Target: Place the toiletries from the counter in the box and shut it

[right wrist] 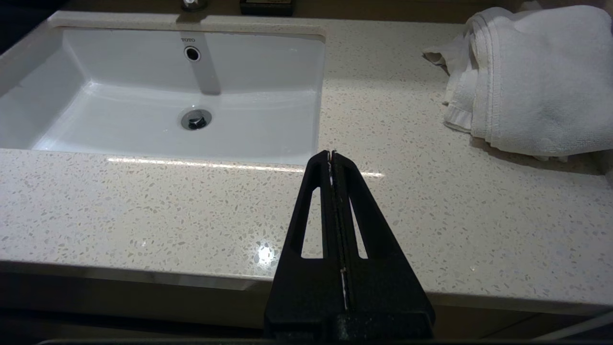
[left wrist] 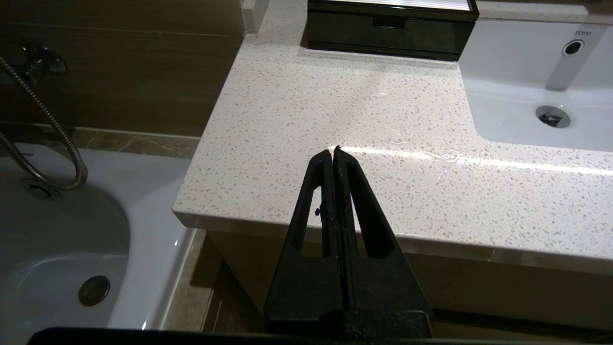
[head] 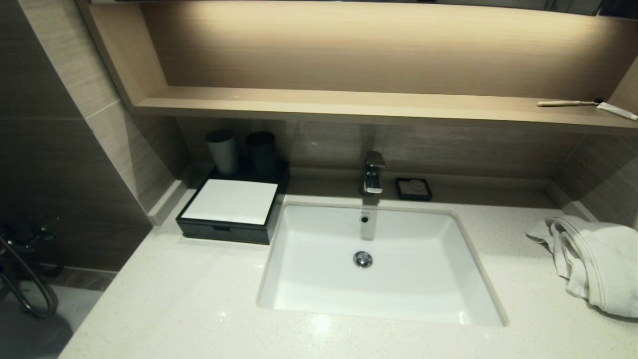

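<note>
Both grippers sit nearest the cameras, at the counter's (head: pixel 189 299) front edge: the left gripper (left wrist: pixel 333 149) and the right gripper (right wrist: pixel 331 153) each have their fingers pressed together, holding nothing. No toiletry packets show anywhere on the stone, and the box (head: pixel 230 209) stands at the back left beside the sink (head: pixel 478 294), its drawer pushed in. Judging by that, the task looks finished, or the packets lie out of sight. The box lies well ahead of the left gripper, across bare counter.
</note>
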Controlling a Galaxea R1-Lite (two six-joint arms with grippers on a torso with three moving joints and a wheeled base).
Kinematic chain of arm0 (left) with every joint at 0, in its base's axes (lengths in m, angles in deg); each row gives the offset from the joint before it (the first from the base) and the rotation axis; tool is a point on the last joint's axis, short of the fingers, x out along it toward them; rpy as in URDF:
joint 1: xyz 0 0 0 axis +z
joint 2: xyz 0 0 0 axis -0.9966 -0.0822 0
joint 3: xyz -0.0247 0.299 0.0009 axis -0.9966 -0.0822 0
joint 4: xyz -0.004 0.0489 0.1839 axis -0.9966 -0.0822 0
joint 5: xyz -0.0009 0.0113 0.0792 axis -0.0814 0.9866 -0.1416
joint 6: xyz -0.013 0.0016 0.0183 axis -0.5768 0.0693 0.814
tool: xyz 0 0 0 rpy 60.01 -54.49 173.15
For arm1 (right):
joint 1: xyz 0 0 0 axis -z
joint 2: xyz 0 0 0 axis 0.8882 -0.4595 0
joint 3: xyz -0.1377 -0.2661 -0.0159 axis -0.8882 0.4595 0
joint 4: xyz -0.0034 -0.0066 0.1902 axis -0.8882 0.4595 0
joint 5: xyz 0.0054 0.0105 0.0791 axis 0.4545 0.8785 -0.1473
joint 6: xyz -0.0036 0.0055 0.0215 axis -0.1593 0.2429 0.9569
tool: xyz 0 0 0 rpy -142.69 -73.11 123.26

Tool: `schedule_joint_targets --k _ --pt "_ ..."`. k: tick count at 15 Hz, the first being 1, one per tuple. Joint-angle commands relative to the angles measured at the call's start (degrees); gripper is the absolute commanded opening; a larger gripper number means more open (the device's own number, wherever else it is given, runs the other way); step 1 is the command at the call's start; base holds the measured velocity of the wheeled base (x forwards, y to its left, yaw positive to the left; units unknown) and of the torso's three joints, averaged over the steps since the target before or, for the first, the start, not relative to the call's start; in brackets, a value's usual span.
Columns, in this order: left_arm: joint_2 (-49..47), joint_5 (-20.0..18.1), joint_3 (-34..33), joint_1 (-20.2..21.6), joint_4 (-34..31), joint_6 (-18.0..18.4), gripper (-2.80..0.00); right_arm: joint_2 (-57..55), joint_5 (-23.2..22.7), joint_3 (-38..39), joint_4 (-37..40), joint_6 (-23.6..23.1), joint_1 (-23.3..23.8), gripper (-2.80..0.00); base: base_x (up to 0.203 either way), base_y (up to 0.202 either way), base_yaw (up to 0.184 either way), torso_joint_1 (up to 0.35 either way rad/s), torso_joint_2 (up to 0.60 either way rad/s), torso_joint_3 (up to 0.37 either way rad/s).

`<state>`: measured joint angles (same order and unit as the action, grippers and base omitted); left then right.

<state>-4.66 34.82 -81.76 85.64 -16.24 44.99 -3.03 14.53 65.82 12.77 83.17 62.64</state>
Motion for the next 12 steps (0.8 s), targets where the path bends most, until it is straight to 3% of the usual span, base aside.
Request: schedule_joint_targets --k 1,12 --pt "-0.17 0.04 0.0 0.0 0.03 -0.01 -2.8 0.0 -0.04 0.0 -0.01 0.0 0.0 -2.8 0.0 0.0 0.0 0.0 0.0 0.0" --pt "-0.17 0.04 0.0 0.0 0.03 -0.01 -2.8 -0.09 -0.04 0.0 -0.01 0.16 0.0 -2.8 0.0 0.0 0.0 0.0 0.0 0.0"
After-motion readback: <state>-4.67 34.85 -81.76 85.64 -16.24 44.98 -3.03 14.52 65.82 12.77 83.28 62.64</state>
